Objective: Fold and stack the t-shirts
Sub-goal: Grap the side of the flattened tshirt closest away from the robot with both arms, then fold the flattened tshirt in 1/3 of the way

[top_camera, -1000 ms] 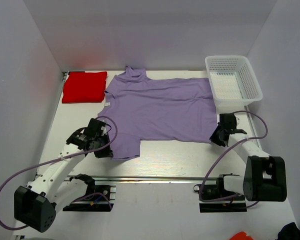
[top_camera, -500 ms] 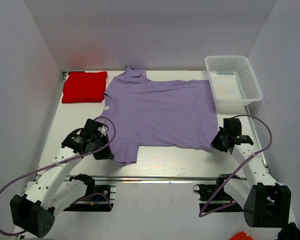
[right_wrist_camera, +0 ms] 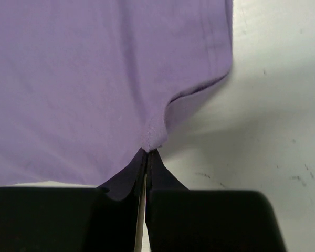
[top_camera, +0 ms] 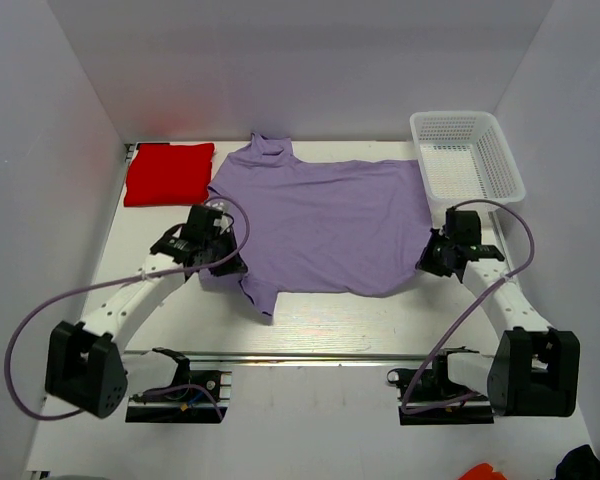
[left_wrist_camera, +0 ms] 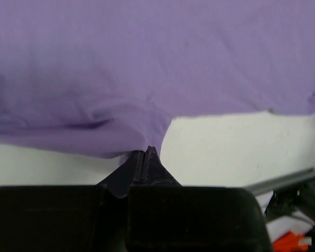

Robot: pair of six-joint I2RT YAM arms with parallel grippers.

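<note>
A lavender t-shirt (top_camera: pixel 320 220) lies spread across the middle of the table, collar toward the left side. My left gripper (top_camera: pixel 223 262) is shut on its near left edge by the sleeve; the left wrist view shows the cloth (left_wrist_camera: pixel 147 79) pinched at the fingertips (left_wrist_camera: pixel 145 152). My right gripper (top_camera: pixel 432 257) is shut on the near right corner of the hem, where purple cloth (right_wrist_camera: pixel 94 79) bunches at its tips (right_wrist_camera: pixel 148 152). A red t-shirt (top_camera: pixel 168 173) sits folded into a neat rectangle at the back left.
A white mesh basket (top_camera: pixel 467 162) stands at the back right, close to my right arm. Grey walls enclose the table on three sides. A metal rail (top_camera: pixel 310 355) runs along the near edge between the arm bases.
Both grippers have carried the shirt's near edge away from the front of the table toward the back. The left sleeve corner now trails in a point below the left gripper.
</note>
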